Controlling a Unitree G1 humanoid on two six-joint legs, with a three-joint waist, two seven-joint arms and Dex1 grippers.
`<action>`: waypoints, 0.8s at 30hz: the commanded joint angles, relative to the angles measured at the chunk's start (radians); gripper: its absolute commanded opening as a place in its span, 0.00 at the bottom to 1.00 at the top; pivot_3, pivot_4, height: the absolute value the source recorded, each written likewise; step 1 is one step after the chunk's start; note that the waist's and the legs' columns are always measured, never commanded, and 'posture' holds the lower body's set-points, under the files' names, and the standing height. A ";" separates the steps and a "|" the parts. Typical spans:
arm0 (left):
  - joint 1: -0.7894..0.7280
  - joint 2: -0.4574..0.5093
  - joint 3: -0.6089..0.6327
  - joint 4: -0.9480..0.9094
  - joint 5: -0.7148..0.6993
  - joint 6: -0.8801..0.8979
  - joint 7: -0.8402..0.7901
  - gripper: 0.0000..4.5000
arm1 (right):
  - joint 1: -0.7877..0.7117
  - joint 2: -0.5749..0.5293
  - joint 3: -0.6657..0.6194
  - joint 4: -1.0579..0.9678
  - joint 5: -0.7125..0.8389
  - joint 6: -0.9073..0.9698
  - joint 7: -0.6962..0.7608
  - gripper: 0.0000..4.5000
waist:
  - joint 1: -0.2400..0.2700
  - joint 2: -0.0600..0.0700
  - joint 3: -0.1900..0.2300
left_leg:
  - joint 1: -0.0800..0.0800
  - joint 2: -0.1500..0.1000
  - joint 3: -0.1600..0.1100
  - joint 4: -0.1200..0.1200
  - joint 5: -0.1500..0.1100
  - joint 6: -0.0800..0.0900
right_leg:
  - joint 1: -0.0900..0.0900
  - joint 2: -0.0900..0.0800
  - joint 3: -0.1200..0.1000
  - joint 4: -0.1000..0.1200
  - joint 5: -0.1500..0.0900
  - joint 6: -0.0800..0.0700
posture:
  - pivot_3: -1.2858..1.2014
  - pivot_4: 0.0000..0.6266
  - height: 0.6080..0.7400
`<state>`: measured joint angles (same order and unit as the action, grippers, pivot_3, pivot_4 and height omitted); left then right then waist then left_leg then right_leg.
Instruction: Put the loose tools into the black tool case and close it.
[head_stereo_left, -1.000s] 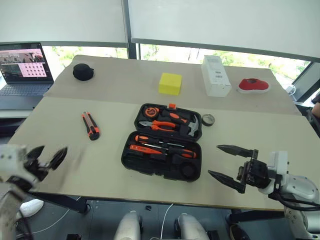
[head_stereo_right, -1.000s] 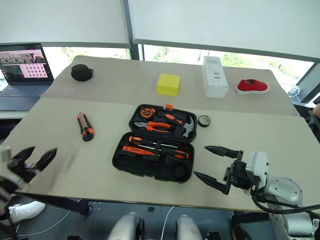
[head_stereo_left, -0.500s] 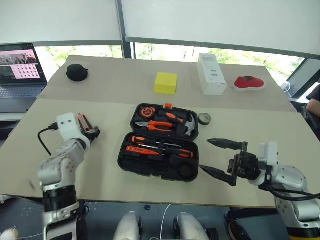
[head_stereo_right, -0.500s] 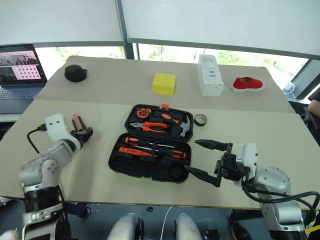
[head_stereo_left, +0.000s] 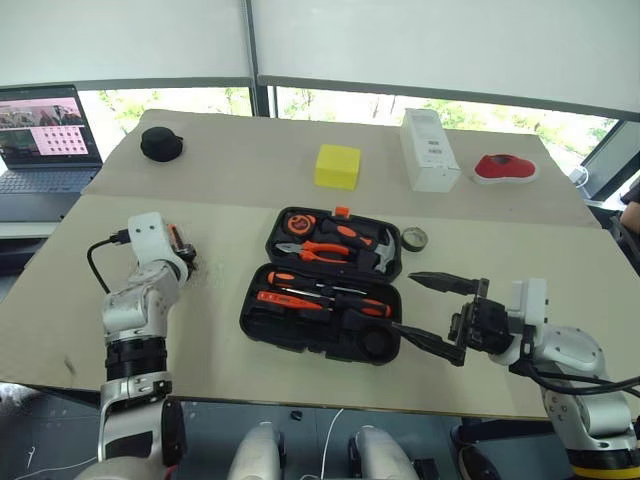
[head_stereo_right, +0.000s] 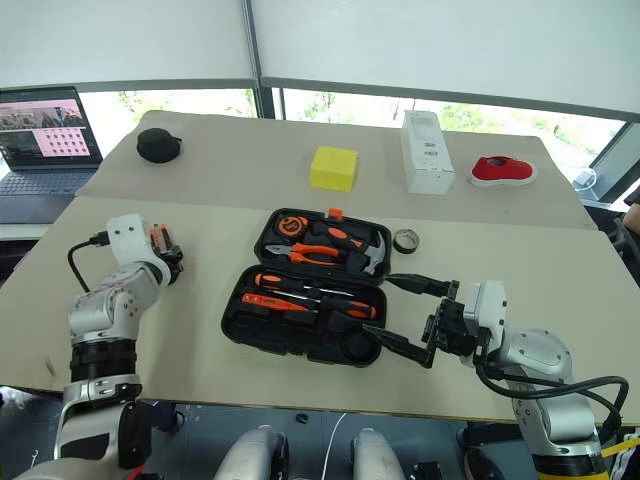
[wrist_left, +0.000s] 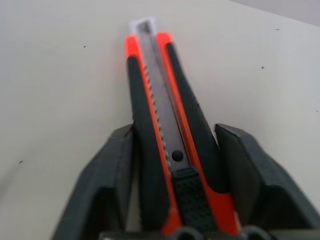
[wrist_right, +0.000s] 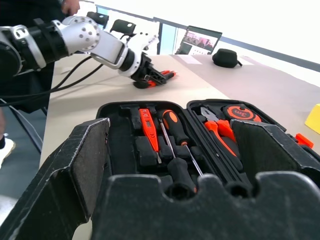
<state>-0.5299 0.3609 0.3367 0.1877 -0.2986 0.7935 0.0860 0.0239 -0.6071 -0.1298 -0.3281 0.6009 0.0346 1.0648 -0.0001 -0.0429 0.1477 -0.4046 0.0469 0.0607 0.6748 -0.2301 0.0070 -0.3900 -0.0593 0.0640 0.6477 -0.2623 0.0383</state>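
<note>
Orange-and-black utility knife (wrist_left: 167, 150), flat on the worktop (head_stereo_left: 230, 340) well left of the open black tool case (head_stereo_left: 325, 285), long axis running straight out between the left gripper (wrist_left: 176, 165) jaws, which bracket its handle; right gripper (head_stereo_left: 435, 312) jaws wide apart, empty, beside the case.

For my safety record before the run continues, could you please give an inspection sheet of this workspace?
Surface: beige table, bare near the front edge.
Job's things: case open, screwdrivers inside; knife and tape roll outside it, on the table.
Clutter: yellow block, white box, red object, round black object at the far side.
Grippers: left gripper at the knife; right gripper open, beside the case.
Cables: black cable at the left wrist.
Surroundings: laptop far left, windows behind.
</note>
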 joint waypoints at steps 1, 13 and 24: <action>0.055 0.008 0.031 -0.080 -0.041 -0.052 -0.092 0.39 | 0.021 -0.013 -0.034 -0.049 0.008 0.001 -0.011 1.00 | -0.001 0.000 0.000 | 0.000 0.000 0.000 0.000 0.000 0.000 | 0.000 0.000 0.000 0.000 0.000 0.000 | 0.52 0.24 1.00; 0.085 0.293 -0.243 -0.341 -0.335 -0.350 -1.283 0.39 | 0.220 -0.126 -0.181 -0.152 0.043 0.051 0.024 1.00 | 0.012 0.001 0.002 | -0.005 0.000 0.007 -0.002 0.000 0.000 | -0.004 0.000 -0.001 -0.002 0.000 -0.001 | 0.52 0.24 1.00; -0.107 0.375 -0.630 -0.031 0.020 -0.821 -1.700 0.39 | 0.311 -0.132 -0.197 -0.218 0.025 0.053 0.006 1.00 | -0.001 0.001 0.002 | -0.006 0.001 0.007 -0.001 0.000 0.000 | -0.004 0.003 0.001 -0.004 -0.001 -0.002 | 0.52 0.24 1.00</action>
<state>-0.5952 0.7162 -0.2695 0.1269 -0.3058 0.0486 -1.5919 0.3286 -0.7383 -0.2919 -0.5092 0.6114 0.0860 1.0794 -0.0007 -0.0417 0.1499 -0.4108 0.0483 0.0674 0.6736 -0.2299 0.0071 -0.3947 -0.0560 0.0645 0.6434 -0.2636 0.0369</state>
